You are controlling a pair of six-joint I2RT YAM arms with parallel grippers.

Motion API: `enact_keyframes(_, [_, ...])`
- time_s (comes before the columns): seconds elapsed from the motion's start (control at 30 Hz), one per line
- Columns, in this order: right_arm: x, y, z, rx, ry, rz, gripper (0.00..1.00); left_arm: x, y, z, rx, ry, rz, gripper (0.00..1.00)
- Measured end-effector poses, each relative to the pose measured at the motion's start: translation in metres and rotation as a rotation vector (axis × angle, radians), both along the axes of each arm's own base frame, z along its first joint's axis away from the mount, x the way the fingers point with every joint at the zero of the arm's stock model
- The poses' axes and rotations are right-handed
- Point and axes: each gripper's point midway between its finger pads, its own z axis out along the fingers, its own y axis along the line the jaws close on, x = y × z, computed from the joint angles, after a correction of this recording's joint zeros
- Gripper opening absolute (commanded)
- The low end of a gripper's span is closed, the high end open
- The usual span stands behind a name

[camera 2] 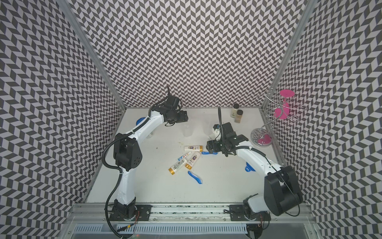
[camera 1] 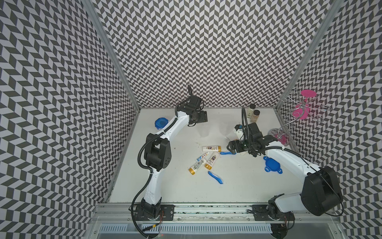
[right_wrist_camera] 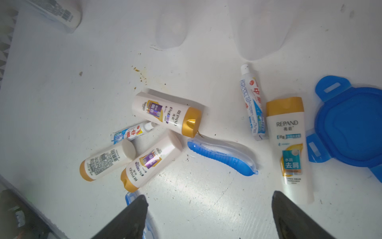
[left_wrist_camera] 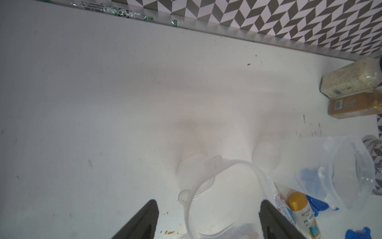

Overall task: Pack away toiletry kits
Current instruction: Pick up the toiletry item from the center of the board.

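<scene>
Both top views look steeply down from high above the front rail [camera 1: 206, 209], far enough back to take in the whole white table [camera 1: 186, 192] and the patterned walls [camera 1: 206, 51]. The left wrist view sits low and close over the table, facing the back wall [left_wrist_camera: 289, 16] and the spice jars [left_wrist_camera: 349, 78]; the same spice jars [camera 1: 254, 115] show in both top views. The right wrist view looks closely down on the gold-capped tubes [right_wrist_camera: 151, 163], and these gold-capped tubes [camera 1: 212, 159] likewise appear in both top views.
</scene>
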Motion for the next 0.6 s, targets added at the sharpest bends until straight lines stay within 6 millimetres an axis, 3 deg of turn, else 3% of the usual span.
enact_keyframes(0.3, [0.018, -0.037, -0.002, -0.098, -0.041, -0.132, 0.91, 0.004, 0.003, -0.055, 0.098, 0.079, 0.013, 0.46])
enact_keyframes(0.6, [0.033, -0.07, -0.02, -0.149, -0.003, -0.228, 0.86, 0.002, 0.014, -0.056, 0.16, 0.076, 0.016, 0.05])
